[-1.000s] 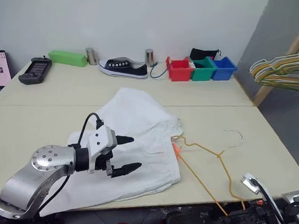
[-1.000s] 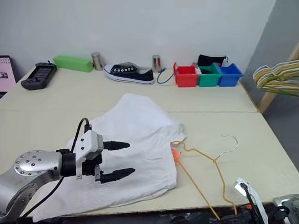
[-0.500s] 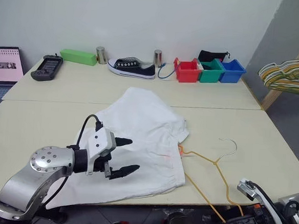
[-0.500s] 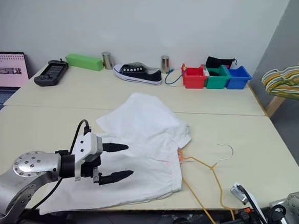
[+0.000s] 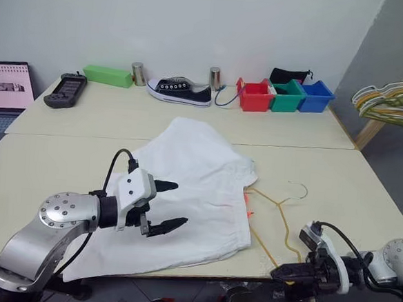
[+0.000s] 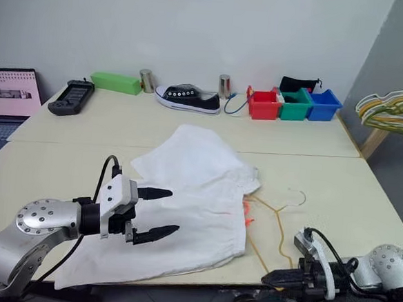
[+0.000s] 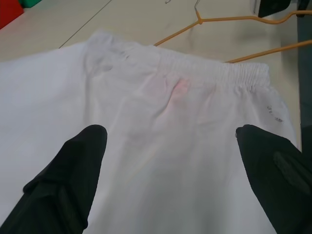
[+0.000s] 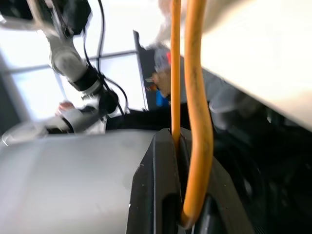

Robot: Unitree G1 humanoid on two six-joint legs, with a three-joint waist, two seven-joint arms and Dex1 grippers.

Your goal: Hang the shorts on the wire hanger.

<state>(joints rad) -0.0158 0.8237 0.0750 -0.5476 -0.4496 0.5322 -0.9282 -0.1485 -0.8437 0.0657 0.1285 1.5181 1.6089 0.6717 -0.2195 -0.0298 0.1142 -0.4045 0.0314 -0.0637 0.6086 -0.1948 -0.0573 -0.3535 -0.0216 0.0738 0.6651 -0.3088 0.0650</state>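
The white shorts (image 5: 192, 185) lie spread flat on the table, with the elastic waistband (image 7: 214, 73) and a small orange-red cord (image 5: 247, 211) facing the right side. My left gripper (image 5: 170, 205) hovers open just above the fabric, its fingers (image 7: 73, 170) well apart and holding nothing. The mustard-yellow wire hanger (image 5: 280, 215) lies right of the waistband, hook (image 5: 297, 189) pointing away. Its near corner hangs over the table's front edge. There my right gripper (image 5: 279, 274) is shut on the wire (image 8: 195, 97).
Along the far edge stand a green box (image 5: 108, 76), two metal cans (image 5: 137, 73), a black sneaker (image 5: 179, 91) and red, green and blue bins (image 5: 287, 96). A controller (image 5: 66, 90) and laptop (image 5: 5, 85) sit far left. Pale hangers (image 5: 392, 102) hang at right.
The camera has shifted. My right gripper swung left along the front edge and rolled, drawing the hanger's near corner with it; the hanger now sits closer to the waistband. The left gripper stayed put.
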